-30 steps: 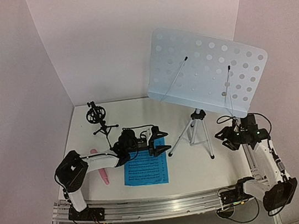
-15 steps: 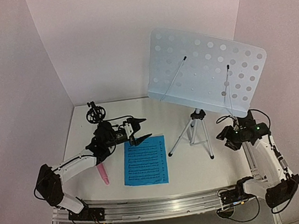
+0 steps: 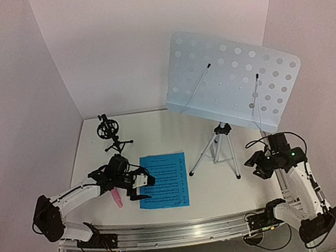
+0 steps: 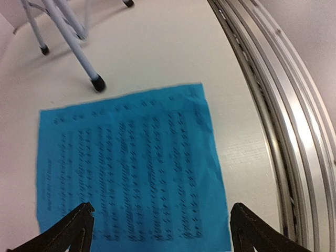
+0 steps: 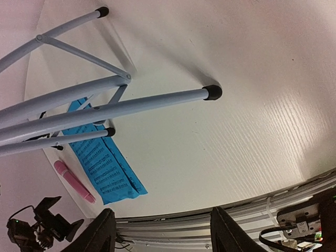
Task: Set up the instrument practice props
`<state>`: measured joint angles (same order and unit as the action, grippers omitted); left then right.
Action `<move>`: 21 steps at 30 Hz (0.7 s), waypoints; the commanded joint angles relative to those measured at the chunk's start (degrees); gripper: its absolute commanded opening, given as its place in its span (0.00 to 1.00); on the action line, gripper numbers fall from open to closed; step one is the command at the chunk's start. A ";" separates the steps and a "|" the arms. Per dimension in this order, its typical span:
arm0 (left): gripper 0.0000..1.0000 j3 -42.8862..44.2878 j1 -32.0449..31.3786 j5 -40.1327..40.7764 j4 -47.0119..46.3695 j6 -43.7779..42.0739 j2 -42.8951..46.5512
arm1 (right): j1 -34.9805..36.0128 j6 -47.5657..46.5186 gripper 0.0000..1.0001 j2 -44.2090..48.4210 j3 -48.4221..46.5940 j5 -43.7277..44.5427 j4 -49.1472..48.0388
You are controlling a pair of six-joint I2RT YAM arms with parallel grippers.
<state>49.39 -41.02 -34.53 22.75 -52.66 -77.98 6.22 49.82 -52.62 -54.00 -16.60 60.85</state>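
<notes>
White table [image 3: 214, 188], pale walls. Blue sheet [image 3: 163, 181] flat left of stand [image 3: 220, 143], long axis near-to-far. Spread wide, left claw [image 3: 140, 187] over sheet's edge farthest from stand; nearer arm. Spread and empty, right claw [image 3: 255, 167] right of stand.

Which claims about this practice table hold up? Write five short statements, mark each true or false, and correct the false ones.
1. The blue sheet of music lies flat on the table. True.
2. The pink microphone sits in the black mount. False: it lies on the table to the left of the sheet, apart from the mount.
3. The music stand stands upright on its three legs. True.
4. The left gripper is shut on the sheet. False: its jaws stand wide open over the sheet, holding nothing.
5. A page rests on the stand's desk. False: the desk is bare.
</notes>
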 commanded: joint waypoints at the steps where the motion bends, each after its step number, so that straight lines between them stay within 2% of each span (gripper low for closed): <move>1: 0.90 -4.27 1.47 1.50 9.45 -7.46 1.81 | 0.55 1.68 0.59 4.09 -0.22 -1.50 7.24; 6: 0.87 -6.39 1.90 6.15 1.67 14.20 2.81 | 1.84 7.48 0.58 11.25 5.62 -4.56 5.97; 8: 0.85 -8.27 1.91 8.99 -1.81 21.04 3.71 | 2.79 9.16 0.58 12.19 7.94 -5.56 2.61; 13: 0.85 -11.25 1.91 14.11 -6.75 26.21 5.70 | 10.74 9.32 0.57 7.91 10.98 -5.58 -9.36; 16: 0.86 -11.10 1.99 17.10 -9.25 29.32 5.13 | 19.33 9.17 0.58 3.09 11.65 -5.15 -19.20; 21: 0.87 -8.78 2.98 22.64 -12.02 42.78 5.20 | 30.45 9.95 0.58 -4.93 14.24 -4.16 -34.22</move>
<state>38.11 -39.12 -17.98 15.83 -23.55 -73.78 29.95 58.62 -52.96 -41.83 -21.26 42.68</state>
